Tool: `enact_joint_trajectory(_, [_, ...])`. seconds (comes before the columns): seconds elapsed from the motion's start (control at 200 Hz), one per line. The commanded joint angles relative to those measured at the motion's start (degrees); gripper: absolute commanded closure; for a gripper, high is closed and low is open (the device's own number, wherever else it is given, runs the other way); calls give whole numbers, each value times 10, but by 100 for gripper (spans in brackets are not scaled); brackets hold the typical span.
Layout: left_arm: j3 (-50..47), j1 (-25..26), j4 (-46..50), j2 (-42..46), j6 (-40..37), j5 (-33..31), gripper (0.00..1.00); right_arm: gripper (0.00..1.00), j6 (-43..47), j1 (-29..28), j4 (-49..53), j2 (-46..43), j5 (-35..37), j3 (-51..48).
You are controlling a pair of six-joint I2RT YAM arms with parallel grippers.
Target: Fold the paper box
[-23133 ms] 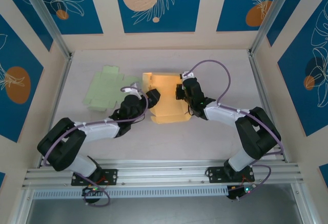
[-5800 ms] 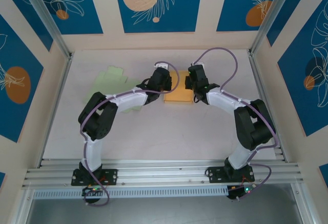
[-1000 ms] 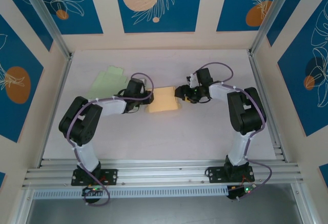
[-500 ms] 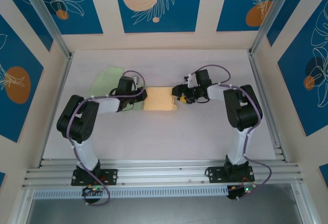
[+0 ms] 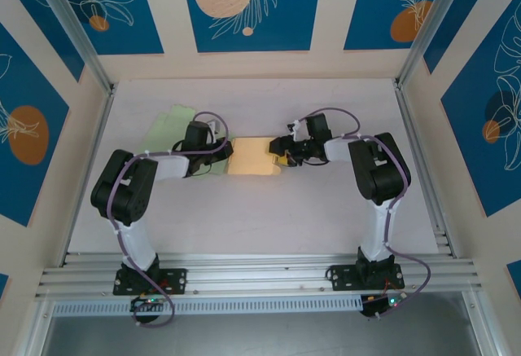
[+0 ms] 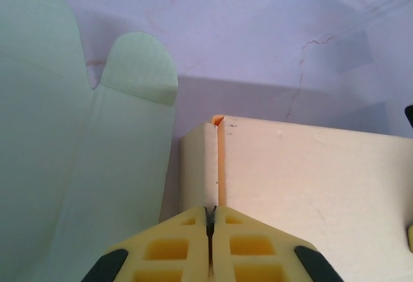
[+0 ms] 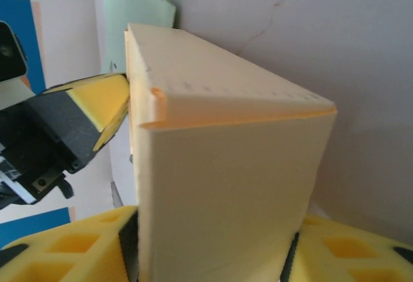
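We find the yellow paper box (image 5: 254, 158) lying near the middle of the table (image 5: 269, 213), held between the two arms: the left pincer (image 5: 227, 155) meets its left end and the right pincer (image 5: 282, 151) its right end. In the right wrist view the box end sits squarely between the right pincer's two fingers (image 7: 68, 246), filling the gap from one dark pad to the other, so we read that pincer as grasping the box. The left pincer is clenched, its fingertips pressed together into a thin slit right at the box's edge, in line with a narrow seam in the panel. We cannot tell whether a sliver of paper is nipped between them. The box is a smooth, matt, pale yellow card shell with crisp straight folds, a faint dotted crease line along one long edge and a small tab showing at one corner. Just left of it, partly under the left arm, lies a flat pale green card sheet (image 5: 169, 130) with rounded flaps. The table is a pale surface with thin hairline cracks.
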State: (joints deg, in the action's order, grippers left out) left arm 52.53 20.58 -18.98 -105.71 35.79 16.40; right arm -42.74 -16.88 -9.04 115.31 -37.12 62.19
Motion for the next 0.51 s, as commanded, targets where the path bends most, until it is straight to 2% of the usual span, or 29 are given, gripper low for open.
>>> enact_joint_trajectory(0.0, [-23,-5,57,-5,2,12,90,52,-35,-1,-30,-11,-32,-18])
enact_joint_trajectory(0.11, [-28,-5,55,22,-3,14,83,56,-51,4,-24,-32,-33,-27])
enact_joint_trajectory(0.305, [-51,-4,20,104,-51,22,51,58,-49,19,76,-66,-51,-14])
enact_joint_trajectory(0.4, [-75,5,-23,153,-144,39,40,58,-43,31,132,-84,-65,-12])
enact_joint_trajectory(0.5, [-134,40,-98,224,-308,44,25,58,-47,50,177,-97,-100,-16])
